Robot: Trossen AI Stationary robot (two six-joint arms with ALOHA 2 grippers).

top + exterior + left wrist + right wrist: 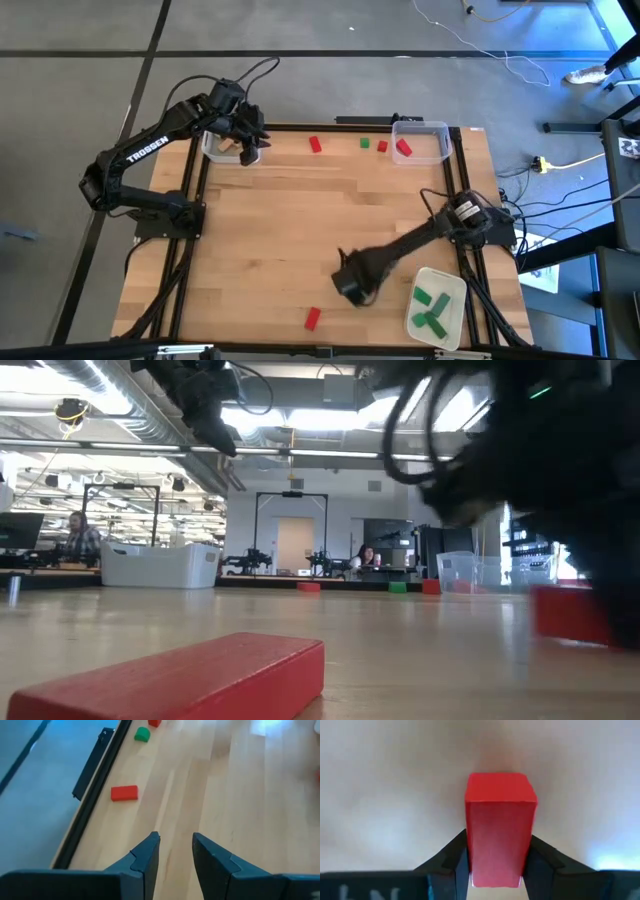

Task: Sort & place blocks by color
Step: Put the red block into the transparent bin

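Note:
My right gripper [352, 287] hangs over the near middle of the table, shut on a red block [500, 815]. The same block shows at the right in the low view [570, 615]. Another red block [312, 318] lies flat near the front edge. At the far edge lie a red block [316, 144], a green block [365, 143] and a small red block [382, 147]. My left gripper [250, 150] is raised at the far left corner, open with nothing between its fingers [150, 855]. My right gripper pinches the red block by its two long sides [472, 850], one finger [451, 857] on each. The fingers come from above, pointing steeply down and lying along the block. Its free end sticks out past the fingertips. Whether it is clear of the table, I cannot tell.
A white bin [222, 150] stands under my left gripper. A clear bin [432, 128] at the far right holds a red block [403, 148]. A white tray [455, 285] with green blocks [432, 308] sits at the near right corner. Black rails edge both table sides.

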